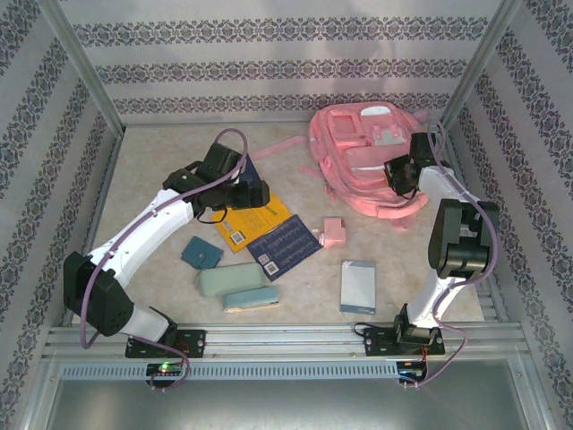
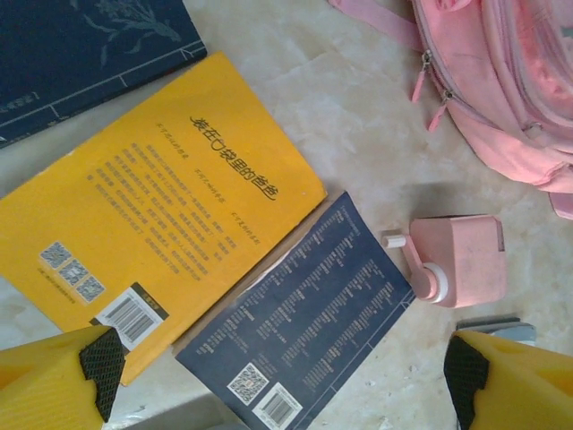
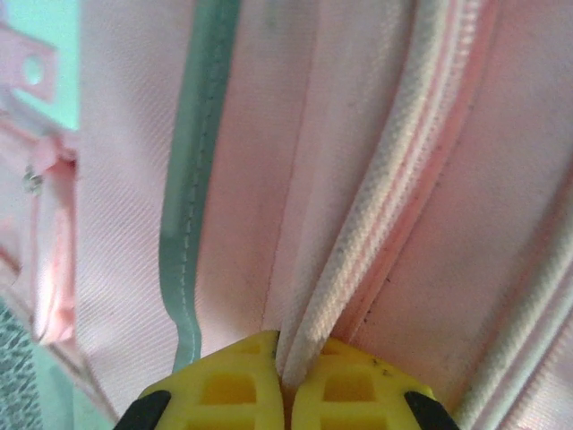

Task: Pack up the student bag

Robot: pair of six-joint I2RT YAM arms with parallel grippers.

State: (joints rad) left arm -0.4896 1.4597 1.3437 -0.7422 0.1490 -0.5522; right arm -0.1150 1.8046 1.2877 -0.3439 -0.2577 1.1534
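While the right gripper (image 3: 285, 354) is clamped on the student bag (image 1: 363, 157), the left gripper (image 2: 279, 376) hangs over the loose items, fingers wide apart and nothing between them.

**Bag position.** The student bag lies flat in the far right part of the table (image 1: 161, 152), front pockets upward, with a pink strap (image 1: 269, 148) trailing to the left. The right gripper meets it at its near right edge.

**Right tool.** The right wrist view shows both yellow fingertips pressed together on a raised fold of pink fabric, just beside a pale zip line (image 3: 376, 206). This pinch probably serves to anchor the bag or to lift one lip of an opening so that items can go in. No zip puller is visible there, and it cannot be told whether the compartment is open.

**Left tool.** It hangs above a yellow paperback (image 2: 152, 206) and a dark blue booklet (image 2: 304, 313). The booklet's corner touches the paperback's edge. A small pink pencil sharpener lies just beside the booklet, apart from the bag. The spread fingers suit a flat book taken by its edge.

**Remaining load.** A teal pouch (image 1: 201, 253), a pale green pencil case (image 1: 228, 279) and a grey-blue notebook (image 1: 358, 285) rest nearer the arm bases. All are outside the bag, so packing appears to be at an early stage.
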